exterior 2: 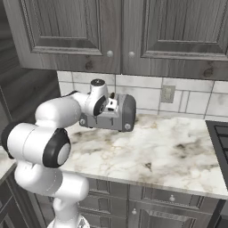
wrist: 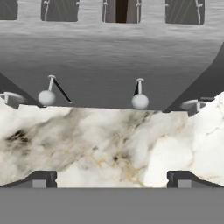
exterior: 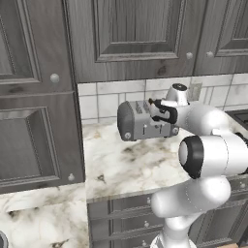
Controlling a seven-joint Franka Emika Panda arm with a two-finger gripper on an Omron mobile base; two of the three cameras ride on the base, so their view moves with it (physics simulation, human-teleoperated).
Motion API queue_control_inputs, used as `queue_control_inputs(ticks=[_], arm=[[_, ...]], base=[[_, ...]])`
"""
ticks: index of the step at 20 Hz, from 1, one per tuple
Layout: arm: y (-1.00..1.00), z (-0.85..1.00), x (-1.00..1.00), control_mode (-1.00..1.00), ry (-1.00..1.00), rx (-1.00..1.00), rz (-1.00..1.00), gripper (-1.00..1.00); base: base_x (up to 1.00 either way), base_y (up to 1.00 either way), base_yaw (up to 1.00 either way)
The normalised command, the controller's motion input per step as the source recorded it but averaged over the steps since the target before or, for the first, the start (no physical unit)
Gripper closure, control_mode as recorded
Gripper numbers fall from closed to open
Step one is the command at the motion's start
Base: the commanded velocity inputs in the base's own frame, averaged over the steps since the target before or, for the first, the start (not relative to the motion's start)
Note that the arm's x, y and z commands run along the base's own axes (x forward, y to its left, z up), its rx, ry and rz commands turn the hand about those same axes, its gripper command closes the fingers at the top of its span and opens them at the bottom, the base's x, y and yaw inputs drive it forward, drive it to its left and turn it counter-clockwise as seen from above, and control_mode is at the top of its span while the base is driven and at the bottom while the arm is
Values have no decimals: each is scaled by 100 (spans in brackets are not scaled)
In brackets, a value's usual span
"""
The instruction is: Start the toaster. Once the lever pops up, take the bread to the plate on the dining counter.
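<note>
The gripper [wrist: 112, 179] is hanging with its jaws spread wide and empty, high above the worktop [wrist: 109, 144] at the toaster [wrist: 113, 61] front. Starting the toaster is the step in hand; pressing a lever [wrist: 139, 94] down likely comes next.

A: What carries everything here?

B: A marble tabletop [exterior: 121, 164], white with gray-brown veins, set over gray drawers [exterior 2: 147, 200] and running back to a tiled wall.

A: And what sits on it?

B: The toaster [exterior: 140, 121], gray metal with dark rounded ends, standing upright near the back by the tiles. In the hand view its front face [wrist: 109, 65] fills the top, with two round-ended levers just above the marble [wrist: 109, 148].

A: Anything else?

B: A dark stovetop [exterior 2: 219, 142] borders the marble at the right edge of the right base view.
</note>
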Motion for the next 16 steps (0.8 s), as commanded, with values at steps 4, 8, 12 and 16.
queue_control_inputs(ticks=[4, 8, 12, 16], arm=[[0, 0, 23, -100, 0, 0, 0, -100], [0, -6, 10, -100, 0, 0, 0, -100], [0, -8, 1, -100, 0, 0, 0, -100], [0, -4, 15, -100, 0, 0, 0, -100]], base=[[0, 0, 0], [0, 0, 0], [0, 0, 0], [0, 0, 0]])
